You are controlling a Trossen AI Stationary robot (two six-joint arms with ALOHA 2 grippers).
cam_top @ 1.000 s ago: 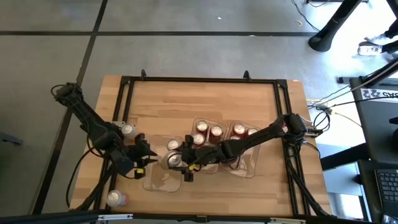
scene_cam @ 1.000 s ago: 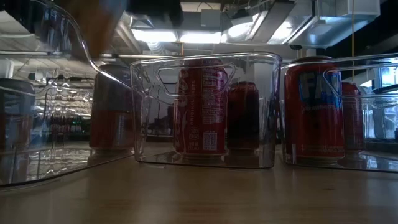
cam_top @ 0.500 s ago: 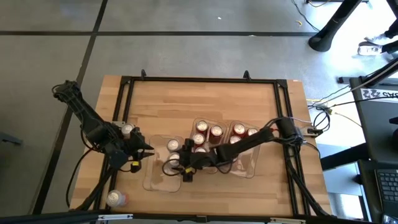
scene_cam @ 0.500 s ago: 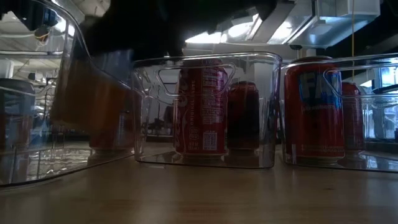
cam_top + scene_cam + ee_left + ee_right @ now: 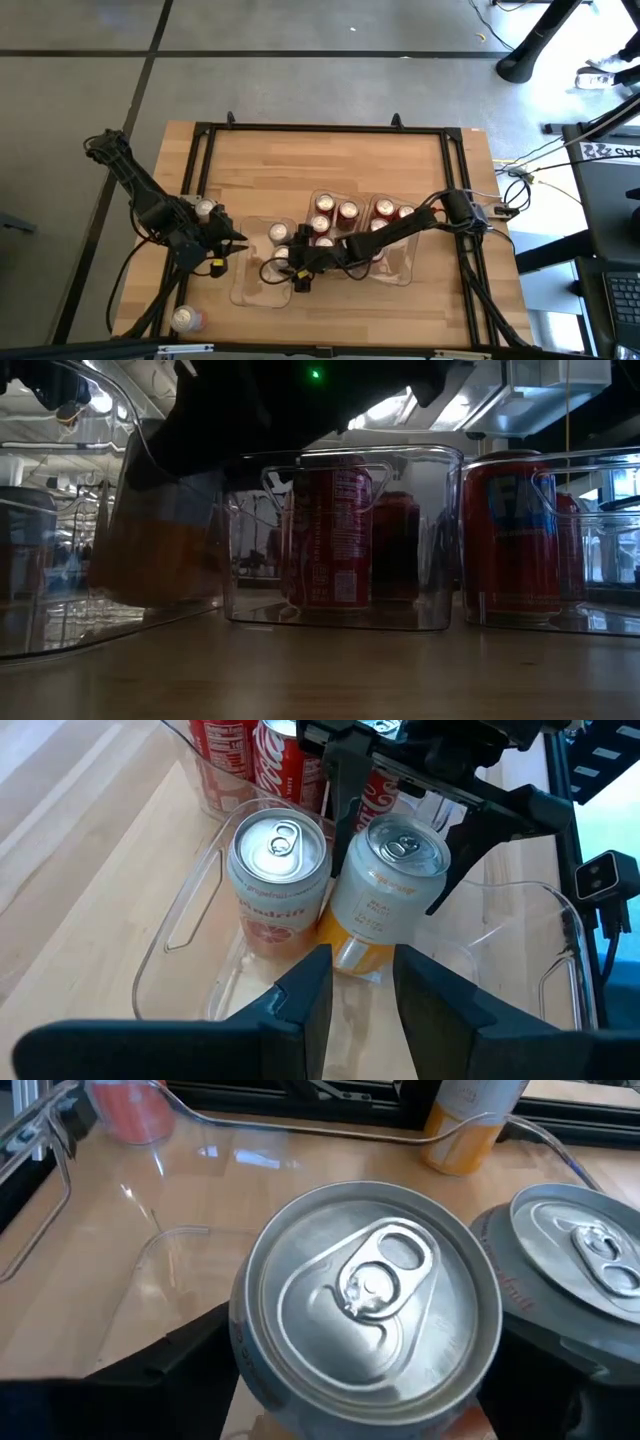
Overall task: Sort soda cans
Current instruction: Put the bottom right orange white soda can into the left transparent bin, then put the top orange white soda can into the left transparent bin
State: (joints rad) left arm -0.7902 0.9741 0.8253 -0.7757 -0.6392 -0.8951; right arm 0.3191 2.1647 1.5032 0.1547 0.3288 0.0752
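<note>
A white-and-orange soda can (image 5: 385, 890) sits tilted inside the left clear tray (image 5: 250, 292), with my right gripper (image 5: 284, 268) opening around it. Close beside it in the same tray, a pink-and-white can (image 5: 278, 870) stands upright on its base. My left gripper (image 5: 362, 978) hovers just outside that tray's left end, pointing at both cans. Its fingers stand a little apart with nothing between them. My right gripper is letting go of the white-and-orange can, one finger on each side just under the rim. The fingers slant down from the table's right. The can leans low in the tray; whether its bottom touches the floor I cannot tell.
Two more clear trays with red cans stand in the middle (image 5: 335, 215) and to the right (image 5: 392, 218), under my right arm. Loose cans stand at the table's left (image 5: 205, 208) and near-left corner (image 5: 185, 318). A black frame (image 5: 320, 128) borders the table.
My right gripper has sunk with the white-and-orange can into the left tray, beside the pink-and-white can. The can has stayed between its fingers and now sits low and tilted. My left gripper has drawn back a little from the tray.
</note>
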